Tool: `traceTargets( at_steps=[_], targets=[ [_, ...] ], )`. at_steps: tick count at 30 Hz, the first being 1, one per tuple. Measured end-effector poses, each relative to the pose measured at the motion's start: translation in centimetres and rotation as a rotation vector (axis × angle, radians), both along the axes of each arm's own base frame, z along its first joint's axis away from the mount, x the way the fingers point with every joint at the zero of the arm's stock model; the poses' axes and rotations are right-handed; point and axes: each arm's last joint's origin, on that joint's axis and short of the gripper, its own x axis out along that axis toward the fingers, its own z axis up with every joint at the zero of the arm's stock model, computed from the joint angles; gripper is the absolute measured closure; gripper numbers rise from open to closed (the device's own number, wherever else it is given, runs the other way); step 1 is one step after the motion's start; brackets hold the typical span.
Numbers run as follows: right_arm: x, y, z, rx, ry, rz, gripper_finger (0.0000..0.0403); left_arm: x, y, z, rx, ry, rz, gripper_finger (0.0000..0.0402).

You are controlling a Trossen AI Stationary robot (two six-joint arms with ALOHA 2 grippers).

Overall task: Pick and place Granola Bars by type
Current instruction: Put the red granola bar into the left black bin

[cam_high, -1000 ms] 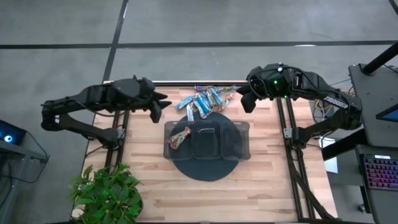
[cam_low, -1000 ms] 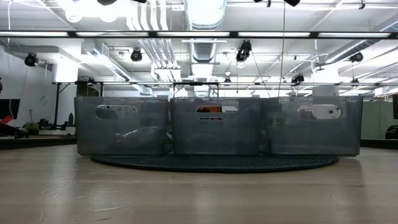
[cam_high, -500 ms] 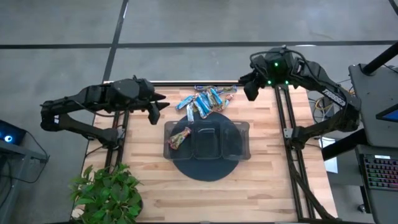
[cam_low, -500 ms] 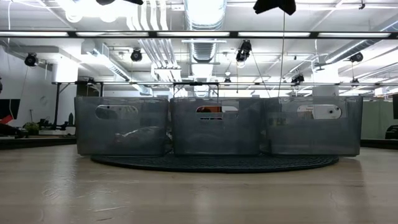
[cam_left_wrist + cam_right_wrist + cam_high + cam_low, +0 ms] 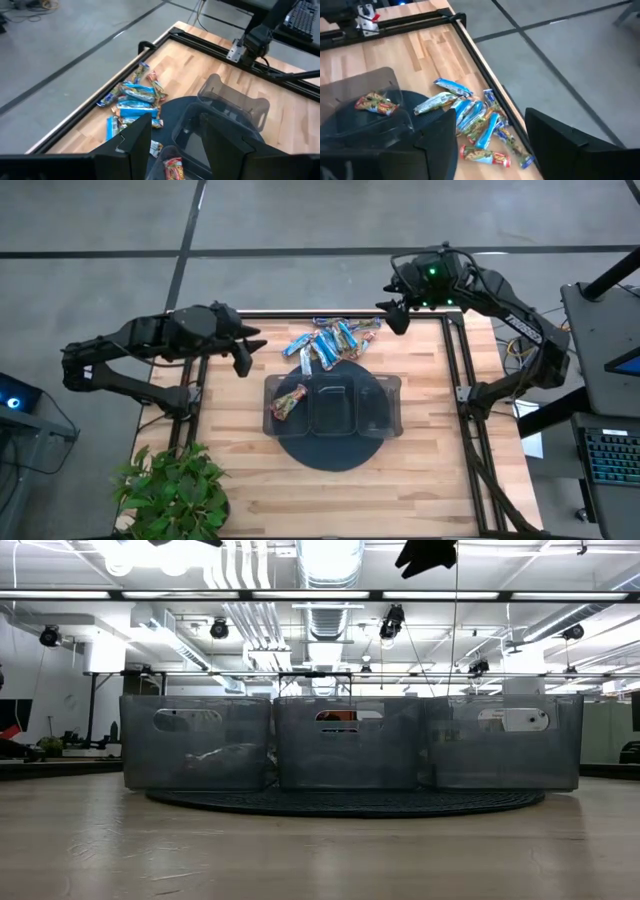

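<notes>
right gripper (image 5: 397, 317) hangs near granola bars (image 5: 328, 342), fingers spread, empty.

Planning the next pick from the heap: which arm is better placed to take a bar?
Probably the right. The right gripper hangs open by the granola bar pile's end, and the right wrist view looks straight onto it. The left gripper, empty, sits slightly farther off.

No legible text, labels or numbers anywhere.

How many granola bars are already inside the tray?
1: a reddish-orange bar lies in the tray's left compartment. The other bars sit piled on the table behind the tray.
</notes>
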Motion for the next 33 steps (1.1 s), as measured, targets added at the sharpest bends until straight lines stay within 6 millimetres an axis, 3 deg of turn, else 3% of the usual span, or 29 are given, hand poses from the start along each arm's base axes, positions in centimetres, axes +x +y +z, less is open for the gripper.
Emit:
traceTargets(
  at_steps=[13, 24, 33],
  targets=[
    [0.6, -0.3, -0.9, 0.112, 0.010, 0.057, 0.0177, -0.1, 0.0, 0.1, 0.058, 0.023, -0.018, 0.0250],
    [2.1, -4.2, -4.1, 0.204, 0.149, 0.185, 0.0179, 0.0, 0.0, 0.0, 0.058, 0.023, -0.018, 0.0250],
    [3.5, -6.8, -7.1, 0.128, 0.280, 0.395, 0.0179, -0.1, 0.1, 0.1, 0.070, 0.025, 0.005, 0.0250]
  ],
)
